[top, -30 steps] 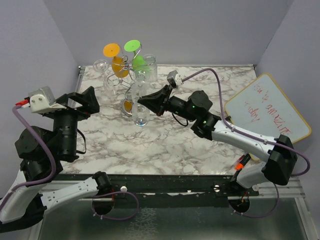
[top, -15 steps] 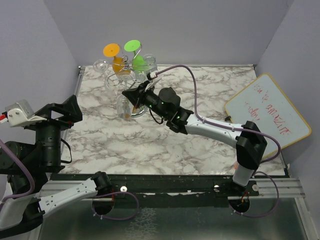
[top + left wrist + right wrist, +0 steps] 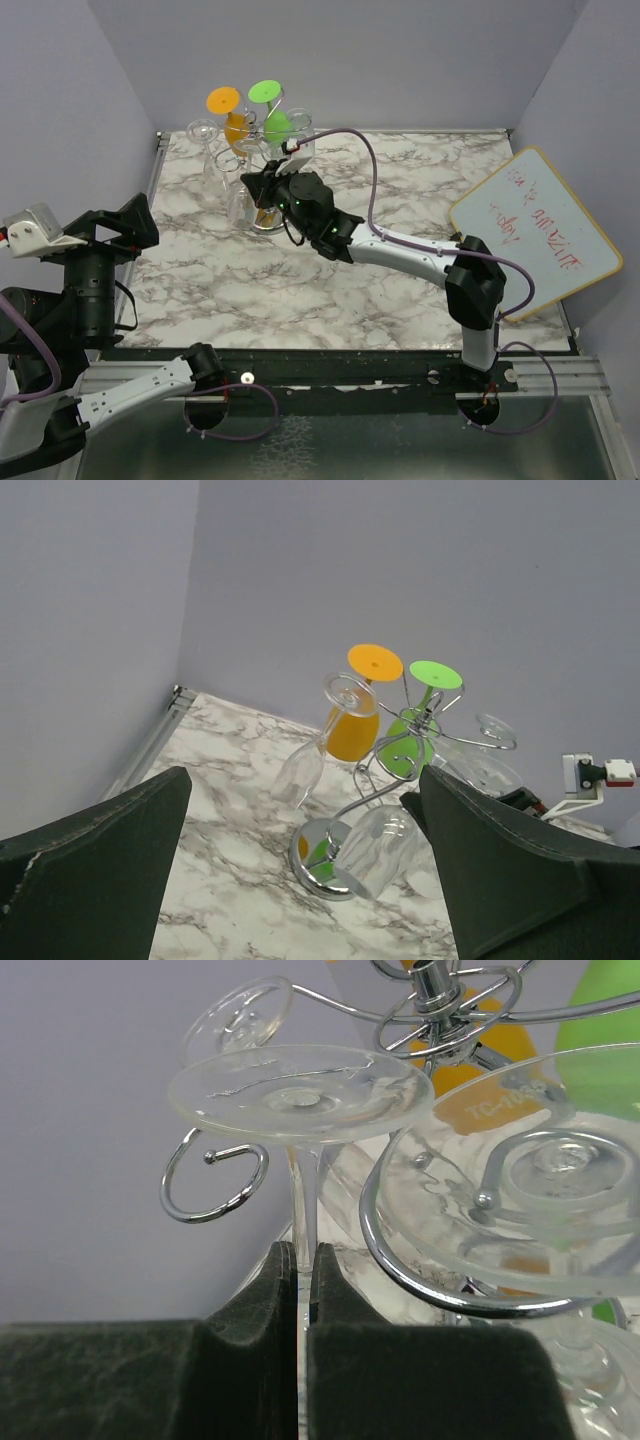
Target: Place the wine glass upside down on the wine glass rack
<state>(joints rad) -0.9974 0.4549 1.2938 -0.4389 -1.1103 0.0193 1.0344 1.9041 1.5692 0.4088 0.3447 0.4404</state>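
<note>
Right hand [image 3: 300, 1280]: both fingers pressed together on the thin stem of the wine glass [image 3: 300, 1095]; arm stretched far forward over the counter [image 3: 400, 290]

Wine glass: clear, upside down; its flat round foot is straight above the fingertips and the stem runs down between them; bowl below the hand, out of the wrist view

Wine glass rack [image 3: 440, 1000]: directly ahead of the right hand; its chrome hub is up and to the right of the held foot; one curled arm [image 3: 215, 1175] hangs just left of the stem, lower than the foot; the stem is beside this curl, not inside it

Contact: I cannot tell whether the foot touches any wire

Other glasses: a clear glass [image 3: 545, 1190] already hangs foot-up in a wire loop just right of the hand; an orange glass [image 3: 235, 125] and a green glass [image 3: 272, 115] hang beyond the hand, on the far side of the rack

Left hand [image 3: 305, 775]: fingers wide apart, holding nothing; drawn back at the near left, well apart from the rack, which stands ahead of it between the two fingers

Whiteboard [image 3: 535, 225]: far to the right of the right hand, at the counter's edge
</note>
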